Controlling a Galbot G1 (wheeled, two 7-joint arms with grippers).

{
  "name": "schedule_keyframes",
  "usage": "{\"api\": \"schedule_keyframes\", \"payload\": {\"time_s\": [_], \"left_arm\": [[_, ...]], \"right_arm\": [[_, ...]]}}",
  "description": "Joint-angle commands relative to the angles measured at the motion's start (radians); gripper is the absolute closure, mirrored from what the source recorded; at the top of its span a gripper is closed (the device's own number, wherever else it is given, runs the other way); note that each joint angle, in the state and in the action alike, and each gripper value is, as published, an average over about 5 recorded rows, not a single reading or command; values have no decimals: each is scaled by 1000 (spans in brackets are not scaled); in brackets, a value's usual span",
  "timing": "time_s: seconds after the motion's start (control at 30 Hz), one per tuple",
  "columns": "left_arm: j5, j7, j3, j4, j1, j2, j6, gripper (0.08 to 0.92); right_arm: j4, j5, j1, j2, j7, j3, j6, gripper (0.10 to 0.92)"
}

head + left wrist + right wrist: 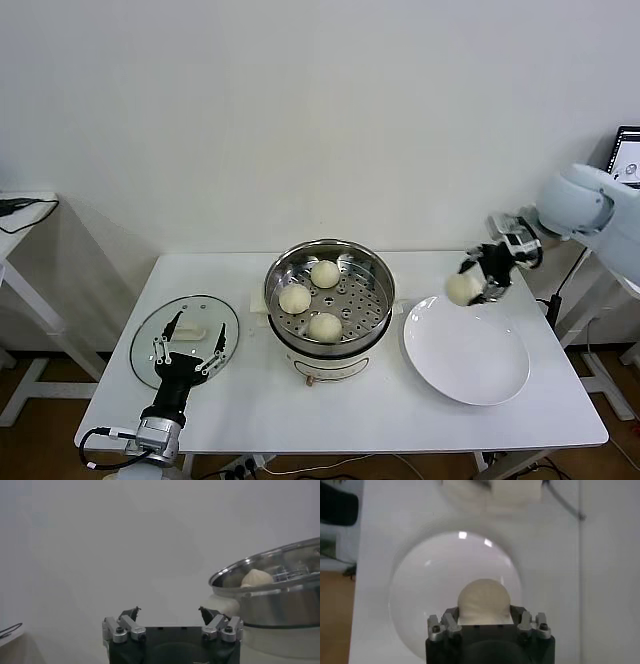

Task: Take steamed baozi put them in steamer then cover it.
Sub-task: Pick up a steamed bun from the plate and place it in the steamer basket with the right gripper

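The shiny steamer (377, 273) stands mid-table with three cream baozi (325, 274) on its perforated tray; its rim (260, 565) and one baozi (256, 577) show in the left wrist view. My right gripper (468, 286) hangs above the far edge of the white plate (470, 365), shut on another baozi (484, 601). The plate (430, 580) lies bare below it. My left gripper (188, 347) rests open and empty over the glass lid (148, 335) at the table's left; its fingers (129, 615) stand wide apart.
The lid's white handle (190, 334) lies well below the left fingers. The plate reaches close to the table's front right edge. A side table (20, 215) stands far left. A screen (626, 155) shows at far right.
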Motion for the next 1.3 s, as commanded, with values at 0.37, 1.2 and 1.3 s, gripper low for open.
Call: {"api": "schedule_keyframes", "payload": {"time_s": [0.37, 1.2, 1.3], "left_arm": [[-30, 9, -17, 4, -20, 6, 6, 177], [-57, 22, -55, 33, -31, 14, 1, 177], [-58, 22, -56, 32, -29, 14, -1, 177]], "right_arm": [[0, 339, 238, 459, 127, -292, -218, 330], [-343, 148, -68, 619, 107, -175, -200, 330], [-348, 141, -84, 626, 107, -167, -200, 330]]}}
